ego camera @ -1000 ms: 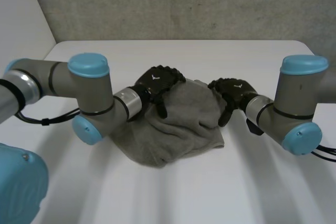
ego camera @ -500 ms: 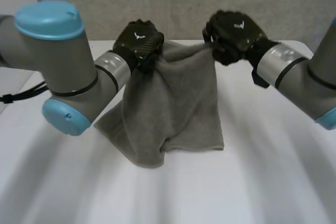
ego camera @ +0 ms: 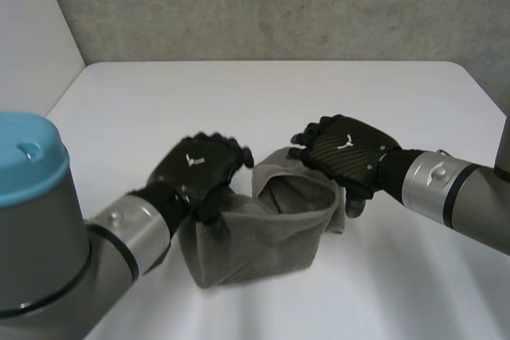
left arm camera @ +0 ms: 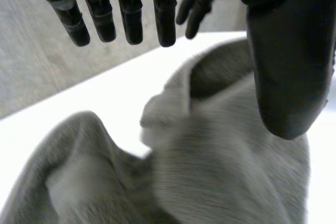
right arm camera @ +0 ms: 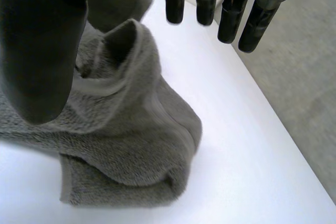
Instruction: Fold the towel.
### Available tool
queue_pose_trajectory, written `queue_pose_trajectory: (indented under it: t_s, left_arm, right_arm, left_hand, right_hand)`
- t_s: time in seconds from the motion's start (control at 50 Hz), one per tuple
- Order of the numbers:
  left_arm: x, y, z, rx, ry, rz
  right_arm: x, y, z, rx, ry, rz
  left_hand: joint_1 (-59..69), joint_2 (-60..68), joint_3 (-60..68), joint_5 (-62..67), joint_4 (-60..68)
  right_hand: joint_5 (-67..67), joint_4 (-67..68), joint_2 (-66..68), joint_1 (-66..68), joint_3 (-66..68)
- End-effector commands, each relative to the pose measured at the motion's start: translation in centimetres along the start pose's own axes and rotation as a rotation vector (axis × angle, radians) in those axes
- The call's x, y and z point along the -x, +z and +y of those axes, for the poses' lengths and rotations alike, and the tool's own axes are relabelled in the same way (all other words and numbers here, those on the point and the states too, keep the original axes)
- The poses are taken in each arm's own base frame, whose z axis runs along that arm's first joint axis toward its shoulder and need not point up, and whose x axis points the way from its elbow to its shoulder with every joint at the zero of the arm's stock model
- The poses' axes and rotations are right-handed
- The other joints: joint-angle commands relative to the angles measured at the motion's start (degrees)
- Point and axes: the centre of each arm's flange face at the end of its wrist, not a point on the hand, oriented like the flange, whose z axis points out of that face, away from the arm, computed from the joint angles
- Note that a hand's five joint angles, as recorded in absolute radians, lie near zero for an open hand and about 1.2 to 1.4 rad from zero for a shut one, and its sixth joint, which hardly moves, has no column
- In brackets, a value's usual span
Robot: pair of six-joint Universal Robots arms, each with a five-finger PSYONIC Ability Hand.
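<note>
Two hands are being held low over the towel (ego camera: 263, 236), which is lying in a loose, rumpled heap on the table (ego camera: 239, 93), towards its near side in the head view. The left hand (ego camera: 195, 171) is being kept palm down at the heap's left end. Its thumb is hanging at the cloth there, though whether the two are touching cannot be told. The right hand (ego camera: 343, 150) is being kept palm down at the heap's right end, its fingertips pointing towards the left hand. Between the two hands a raised fold of the towel is gaping open like a pocket.

In the left wrist view the fingers (left arm camera: 131, 19) are being held straight and spread, well clear of the thumb (left arm camera: 289, 66). Nothing is being gripped, and the towel (left arm camera: 226, 171) is lying bunched under the palm. In the right wrist view the fingers (right arm camera: 231, 14) are likewise being held straight and apart from the thumb (right arm camera: 42, 51), with nothing pinched between them. The towel (right arm camera: 126, 145) is lying below the thumb side of that hand, with one thick folded edge facing the bare table (right arm camera: 252, 171). A grey wall (ego camera: 279, 5) is standing behind the table.
</note>
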Motion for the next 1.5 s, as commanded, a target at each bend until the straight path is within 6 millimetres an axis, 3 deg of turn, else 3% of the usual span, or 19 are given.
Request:
queue_pose_trajectory:
  t_s: [0.02, 0.08, 0.14, 0.28, 0.4, 0.6, 0.7, 0.76, 0.8, 0.86, 1.08, 1.36, 1.5]
  left_arm:
    - [1.4, 1.2, -3.0, -0.096, 0.01, -0.035]
    - [1.5, 1.9, -3.3, -0.104, 0.011, -0.034]
    - [1.5, 3.0, -2.3, -0.061, 0.015, -0.024]
    - [0.6, 2.6, 0.2, 0.076, 0.12, 0.012]
    - [0.3, 1.3, 1.2, 0.13, 0.175, 0.028]
    - [-0.3, -3.1, -1.2, 0.025, 0.088, 0.016]
    - [-2.3, -5.5, -1.5, -0.015, -0.069, 0.077]
    - [-3.1, -5.8, -1.4, -0.016, -0.078, 0.105]
    - [-4.9, -6.4, -0.8, -0.005, -0.056, 0.166]
    - [-6.0, -6.4, 0.3, 0.031, -0.037, 0.202]
    - [-6.2, -4.7, 3.2, 0.137, 0.042, 0.195]
    - [-5.8, -2.6, 5.8, 0.195, 0.144, 0.117]
    - [-5.4, -2.3, 5.9, 0.195, 0.196, 0.071]
  right_arm:
    - [-1.8, 0.3, -0.4, -0.042, 0.198, 0.106]
    - [-2.0, 0.2, -0.5, -0.069, 0.319, 0.123]
    - [-1.7, 0.3, -0.2, -0.068, 0.407, 0.11]
    - [-0.7, -0.2, 0.1, -0.06, 0.409, 0.09]
    - [0.3, -1.9, -1.1, -0.096, 0.181, 0.06]
    - [0.4, -3.0, -1.1, -0.08, -0.174, 0.061]
    - [0.1, -3.1, -0.5, -0.046, -0.399, 0.058]
    - [0.2, -3.1, -0.4, -0.04, -0.441, 0.054]
    - [0.7, -2.8, -0.1, -0.035, -0.493, 0.032]
    - [1.0, -2.6, 0.3, -0.033, -0.52, 0.015]
    - [1.8, -2.4, 0.7, -0.088, -0.534, -0.042]
    - [2.6, -2.0, 2.1, -0.06, -0.491, -0.088]
    - [3.4, -1.4, 3.3, -0.039, -0.474, -0.132]
  left_hand:
    - [-4.01, -3.05, -2.73, -1.35, -3.09]
    - [-5.18, -4.23, -2.73, -2.52, -3.09]
    - [-5.02, -4.07, -2.73, -2.37, -3.09]
    - [-4.35, -3.39, -2.73, -1.69, -3.09]
    - [-3.34, -2.39, -2.73, -0.69, -3.09]
    - [-2.16, -1.21, -2.73, 0.5, -3.09]
    - [-2.16, -1.21, -2.73, 0.5, -3.09]
    - [-1.99, -1.04, -2.73, 0.66, -3.09]
    - [-2.16, -1.2, -2.73, 0.5, -3.09]
    - [-1.99, -1.04, -2.73, 0.66, -3.09]
    - [0.53, 1.48, -2.73, 3.18, -3.09]
    - [0.53, 1.48, -2.73, 3.18, -3.09]
    - [0.36, 1.32, -2.73, 3.02, -3.09]
  right_hand:
    - [-3.29, -4.29, -4.86, -5.22, -2.56]
    - [-3.29, -4.29, -4.86, -5.22, -2.56]
    - [-3.29, -4.29, -4.86, -5.22, -2.56]
    - [-3.29, -4.29, -4.86, -5.22, -2.56]
    - [-3.29, -4.29, -4.86, -5.22, -2.56]
    - [-3.29, -4.29, -4.86, -5.22, -2.56]
    - [-3.29, -4.29, -4.86, -5.22, -2.56]
    - [-3.29, -4.29, -4.86, -5.22, -2.56]
    - [-3.29, -4.29, -4.86, -5.22, -2.56]
    - [-3.29, -4.29, -4.86, -5.22, -2.56]
    - [-3.29, -4.29, -4.86, -5.22, -2.56]
    - [-3.29, -4.29, -4.86, -5.22, -2.56]
    - [-3.29, -4.29, -4.86, -5.22, -2.56]
